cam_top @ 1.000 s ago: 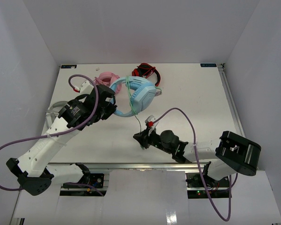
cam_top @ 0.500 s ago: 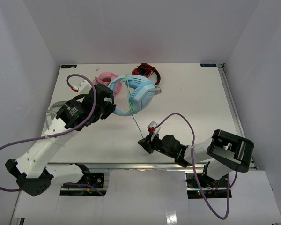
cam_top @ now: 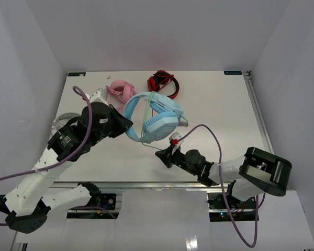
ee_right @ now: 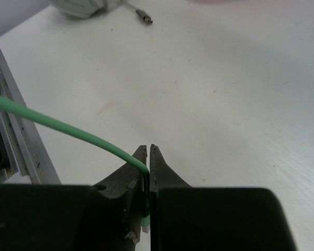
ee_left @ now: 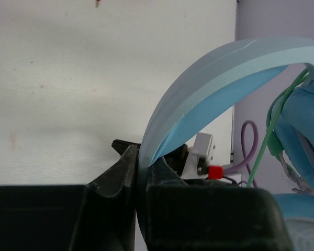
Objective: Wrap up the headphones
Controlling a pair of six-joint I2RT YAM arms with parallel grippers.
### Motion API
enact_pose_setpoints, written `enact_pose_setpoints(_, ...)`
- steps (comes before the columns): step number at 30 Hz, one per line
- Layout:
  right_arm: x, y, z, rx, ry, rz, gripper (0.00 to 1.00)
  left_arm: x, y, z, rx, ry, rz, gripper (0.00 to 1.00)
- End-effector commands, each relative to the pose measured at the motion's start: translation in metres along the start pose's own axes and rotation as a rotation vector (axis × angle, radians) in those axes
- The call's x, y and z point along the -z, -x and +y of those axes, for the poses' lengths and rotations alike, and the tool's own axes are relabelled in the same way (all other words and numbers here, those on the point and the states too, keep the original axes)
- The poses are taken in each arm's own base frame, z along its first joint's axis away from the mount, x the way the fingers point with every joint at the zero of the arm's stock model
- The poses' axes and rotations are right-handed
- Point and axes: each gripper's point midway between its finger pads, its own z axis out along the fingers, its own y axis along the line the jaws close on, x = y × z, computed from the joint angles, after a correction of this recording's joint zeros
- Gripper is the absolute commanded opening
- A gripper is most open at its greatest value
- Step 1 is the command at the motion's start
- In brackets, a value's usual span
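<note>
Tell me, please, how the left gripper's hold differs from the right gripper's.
The left gripper clamps the headphones by the wide blue headband; the right gripper pinches only the thin green cable. The left gripper's jaws stand slightly apart around the band; the right gripper's nearly meet. Both are shut on parts of the same headset.

One blue headset (cam_top: 156, 121), one pink headset (cam_top: 120, 89), one red-black headset (cam_top: 164, 82), one grey-white headset (cam_top: 56, 124), two arms (cam_top: 57, 151) (cam_top: 227, 170).
</note>
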Motion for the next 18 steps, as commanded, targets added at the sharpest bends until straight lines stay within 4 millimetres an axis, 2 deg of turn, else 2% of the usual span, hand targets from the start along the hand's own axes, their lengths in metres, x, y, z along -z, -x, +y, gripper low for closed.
enact_pose_setpoints(1, 0.01, 0.032, -0.027, 0.017, -0.099, -0.097, 0.08, 0.045, 0.015, -0.06, -0.192, -0.378, -0.04, 0.0)
enact_pose_setpoints(2, 0.014, 0.044, -0.026, 0.011, -0.086, -0.128, 0.08, 0.052, 0.012, -0.061, -0.229, -0.408, -0.029, 0.0)
enact_pose_setpoints(4, 0.017, 0.05, -0.042, 0.01, -0.12, -0.113, 0.08, 0.059, 0.004, -0.063, -0.386, -0.463, 0.001, 0.0)
enact_pose_setpoints(6, 0.017, 0.062, -0.05, 0.025, -0.134, -0.098, 0.08, 0.06, -0.007, -0.064, -0.49, -0.495, 0.058, 0.0)
enact_pose_setpoints(7, 0.016, 0.074, -0.051, 0.033, -0.123, -0.101, 0.08, 0.059, -0.013, -0.062, -0.545, -0.506, 0.086, 0.0)
enact_pose_setpoints(8, 0.015, 0.087, -0.05, 0.04, -0.095, -0.102, 0.08, 0.054, -0.021, -0.056, -0.594, -0.505, 0.114, 0.0)
enact_pose_setpoints(9, 0.018, 0.083, -0.048, 0.044, -0.075, -0.049, 0.08, 0.046, -0.029, -0.046, -0.619, -0.484, 0.14, 0.0)
enact_pose_setpoints(10, 0.019, 0.09, -0.051, 0.044, -0.079, -0.039, 0.08, 0.042, -0.034, -0.039, -0.642, -0.477, 0.148, 0.0)
enact_pose_setpoints(12, 0.024, 0.114, -0.038, 0.08, -0.021, -0.022, 0.08, 0.025, -0.051, -0.019, -0.727, -0.467, 0.181, 0.0)
enact_pose_setpoints(13, 0.027, 0.127, -0.036, 0.099, -0.014, -0.021, 0.08, 0.02, -0.056, -0.013, -0.774, -0.473, 0.187, 0.0)
enact_pose_setpoints(15, 0.032, 0.152, -0.038, 0.121, -0.029, -0.033, 0.08, -0.002, -0.066, 0.01, -0.852, -0.418, 0.203, 0.0)
enact_pose_setpoints(16, 0.036, 0.15, -0.042, 0.131, -0.044, 0.005, 0.08, -0.009, -0.07, 0.018, -0.878, -0.395, 0.21, 0.0)
enact_pose_setpoints(18, 0.04, 0.169, -0.049, 0.132, -0.092, 0.011, 0.08, -0.028, -0.061, 0.032, -0.938, -0.297, 0.179, 0.0)
